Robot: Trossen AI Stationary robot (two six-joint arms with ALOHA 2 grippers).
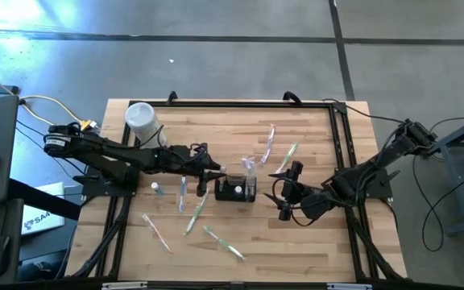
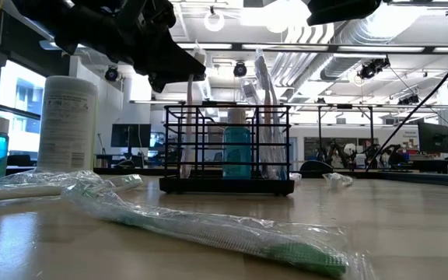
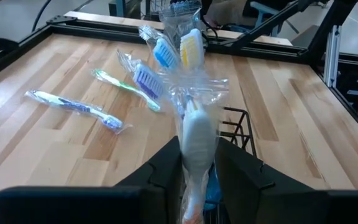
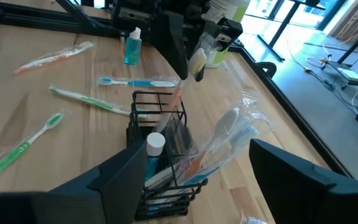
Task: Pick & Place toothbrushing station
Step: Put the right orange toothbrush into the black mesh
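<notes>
The toothbrushing station, a small black wire caddy (image 1: 236, 190) (image 2: 228, 148) (image 4: 160, 134), stands near the table's middle. It holds a blue tube (image 2: 237, 152) and wrapped toothbrushes (image 4: 225, 134) that lean out of it. My left gripper (image 1: 214, 177) (image 3: 197, 171) reaches in from the left, shut on a wrapped toothbrush (image 3: 197, 140) (image 4: 196, 62) at the caddy's left end. My right gripper (image 1: 285, 192) (image 4: 210, 186) hovers open just right of the caddy and holds nothing. My left gripper pinches the wrapped toothbrush's white head end between its two fingers (image 3: 163, 171), through the clear wrapper. The fingers come almost level from the table's left and lie across the head end. The toothbrush stands nearly upright, its orange lower end (image 4: 174, 99) down inside the caddy's left compartment.
A white cylindrical container (image 1: 142, 119) (image 2: 67, 124) stands at the far left, with a small blue bottle (image 1: 158, 188) (image 4: 132, 50) nearer. Several wrapped toothbrushes lie loose on the wood (image 1: 193, 211) (image 1: 224, 242) (image 1: 269, 141). A black frame rail (image 1: 338, 137) edges the table.
</notes>
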